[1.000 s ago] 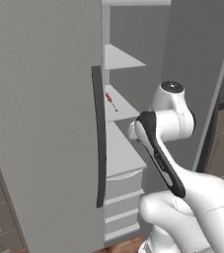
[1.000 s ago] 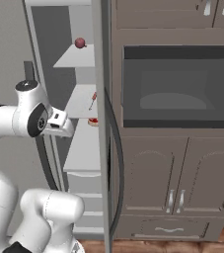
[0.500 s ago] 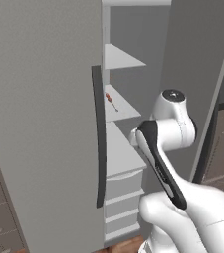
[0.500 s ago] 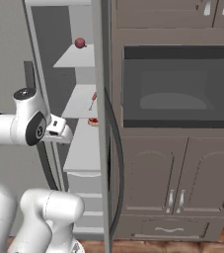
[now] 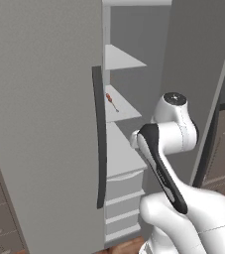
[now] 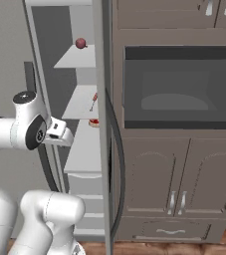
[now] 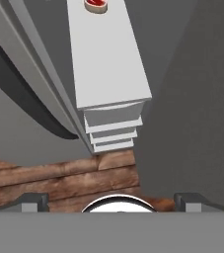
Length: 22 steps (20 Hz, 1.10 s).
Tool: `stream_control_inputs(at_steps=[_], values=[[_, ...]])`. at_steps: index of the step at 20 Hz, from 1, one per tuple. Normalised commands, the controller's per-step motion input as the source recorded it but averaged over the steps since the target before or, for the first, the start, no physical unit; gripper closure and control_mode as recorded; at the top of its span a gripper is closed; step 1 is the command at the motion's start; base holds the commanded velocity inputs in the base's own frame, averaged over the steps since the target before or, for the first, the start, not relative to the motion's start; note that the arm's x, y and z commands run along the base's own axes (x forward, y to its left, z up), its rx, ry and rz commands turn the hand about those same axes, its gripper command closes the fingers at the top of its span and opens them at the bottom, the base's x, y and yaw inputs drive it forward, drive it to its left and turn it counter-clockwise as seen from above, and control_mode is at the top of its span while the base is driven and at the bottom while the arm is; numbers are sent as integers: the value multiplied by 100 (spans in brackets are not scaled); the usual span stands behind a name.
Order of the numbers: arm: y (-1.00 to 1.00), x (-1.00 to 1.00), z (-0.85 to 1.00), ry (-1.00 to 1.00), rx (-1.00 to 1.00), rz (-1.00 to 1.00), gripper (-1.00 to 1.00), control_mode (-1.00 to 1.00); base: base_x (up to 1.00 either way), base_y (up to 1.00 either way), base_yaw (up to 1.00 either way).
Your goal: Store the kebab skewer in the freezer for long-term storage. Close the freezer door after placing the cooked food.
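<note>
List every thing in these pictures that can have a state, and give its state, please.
kebab skewer: lying on a middle freezer shelf, released.
freezer door: open, swung wide.
freezer: open, shelves exposed.
end effector: open, holding nothing, pointing down past the shelf edge toward the floor.
freezer drawers: pushed in.
oven: door shut.
lower cabinet doors: shut.

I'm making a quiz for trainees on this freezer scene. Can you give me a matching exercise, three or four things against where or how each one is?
Things:
1. skewer
2. round red fruit
3. freezer door
4. gripper

States or places:
A. swung open
B. on the upper shelf
C. open, holding nothing
D. lying on the middle shelf

Pairs: 1-D, 2-B, 3-A, 4-C
</note>
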Motion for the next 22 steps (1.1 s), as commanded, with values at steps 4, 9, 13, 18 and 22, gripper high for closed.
stream_control_inputs(at_steps=[4, 9, 13, 18, 22], values=[[0, -1, 0, 0, 0, 0, -100, -100, 0, 0, 0], [0, -15, -5, 0, 0, 0, -100, 100, -16, 0, 0], [0, 0, 0, 0, 0, 0, -100, 100, -49, -13, 0], [0, 0, 0, 0, 0, 0, -100, 100, -49, -13, 0], [0, 0, 0, 0, 0, 0, -100, 100, -22, -12, 1]])
